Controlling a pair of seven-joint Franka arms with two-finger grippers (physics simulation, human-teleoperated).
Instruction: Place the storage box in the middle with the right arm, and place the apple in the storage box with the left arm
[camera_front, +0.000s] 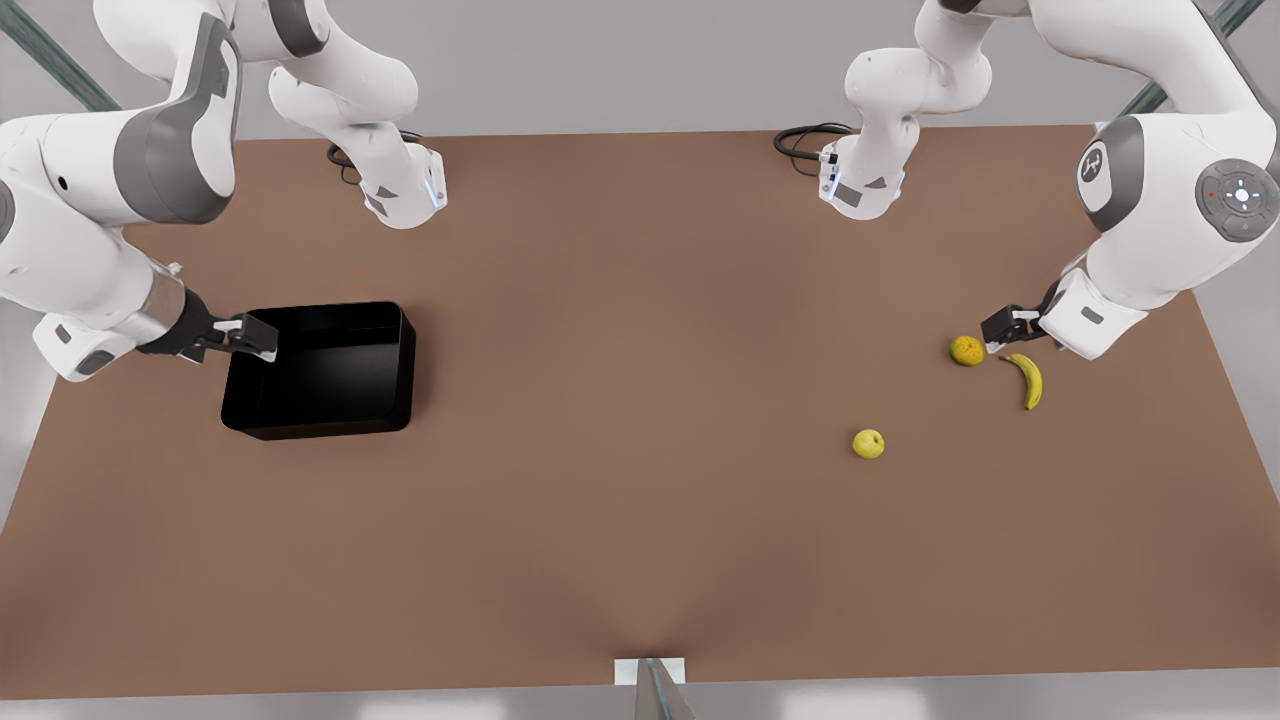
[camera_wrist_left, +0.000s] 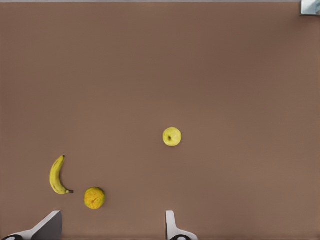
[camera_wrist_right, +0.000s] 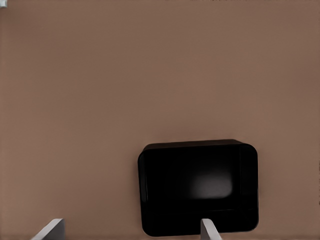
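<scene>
Two hazards stand out from my position, one at each claw. My right gripper (camera_front: 258, 338) sits at the storage box (camera_front: 330, 375), at its wall on the front view's left; its fingers (camera_wrist_right: 210, 230) are spread wide, one over the box and one outside it, and they hold nothing as yet. In my judgement, if that claw closes with too little wall between the fingers, the glossy rim could slip out as the box is moved, or the box could swing about the single held point and come to rest skewed rather than in the middle of the table (camera_front: 640, 520). The box is still on the front view's left, well apart from the centre. My left gripper (camera_front: 1003, 330) hangs on the front view's right, spread wide and empty, just beside the orange fruit (camera_front: 967, 350) and near the banana (camera_front: 1028, 379). The apple (camera_front: 868, 443) lies apart from both, toward the middle of the table. The risk I see here is a wrong pick: the orange fruit is round, similar in size and much closer to my fingers (camera_wrist_left: 172, 227) than the apple. A careless sweep could also knock the orange fruit or the banana and set either rolling. Count: one storage box, one apple, one orange fruit, one banana, two arms, two grippers.
</scene>
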